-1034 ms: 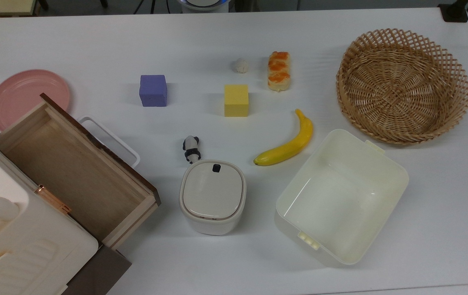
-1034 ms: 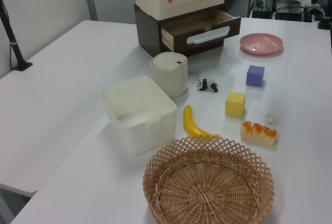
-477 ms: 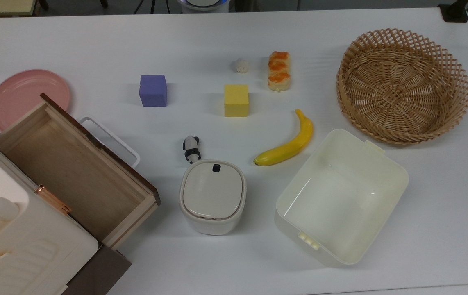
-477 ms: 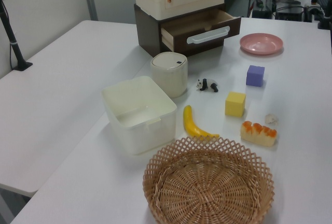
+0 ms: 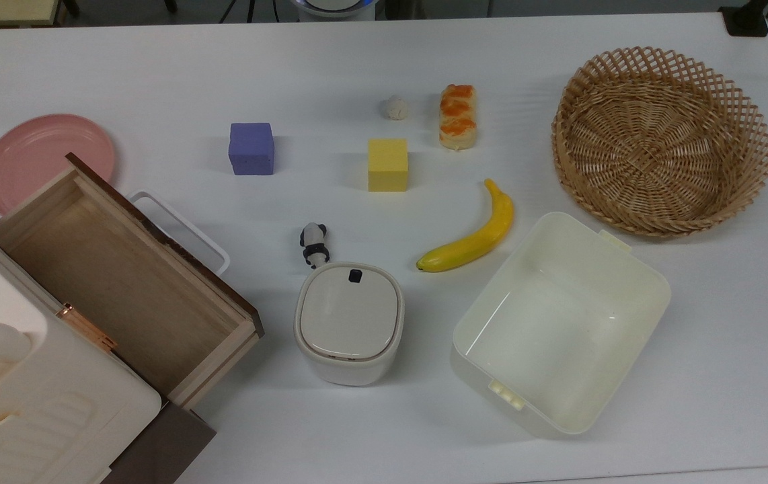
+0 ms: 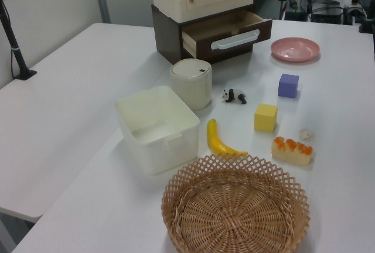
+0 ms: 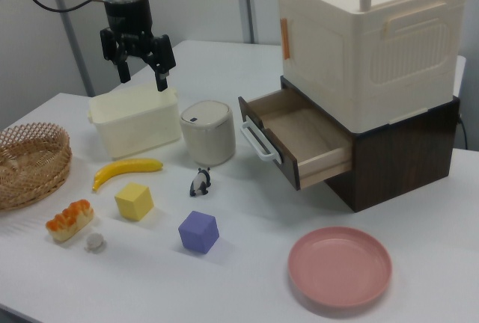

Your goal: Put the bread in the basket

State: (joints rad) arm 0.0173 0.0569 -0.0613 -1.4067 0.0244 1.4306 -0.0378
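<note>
The bread (image 5: 458,116) is a pale-yellow loaf with orange patches, lying on the white table between a small whitish ball (image 5: 396,107) and the basket (image 5: 660,64). It also lies near the left view's right edge as the bread (image 6: 292,150), and low at the right view's left as the bread (image 7: 69,220). The round wicker basket (image 6: 234,165) holds nothing; part of the basket (image 7: 45,177) shows at the right view's left edge. My gripper (image 7: 141,78) hangs open high above the table, far from the bread.
A banana (image 5: 471,232), yellow cube (image 5: 387,165), purple cube (image 5: 251,148), panda figure (image 5: 314,244), lidded white bin (image 5: 349,323) and cream tub (image 5: 599,242) stand around the middle. A pink plate (image 5: 21,158) and a cabinet with an open drawer (image 5: 115,275) fill the top view's left.
</note>
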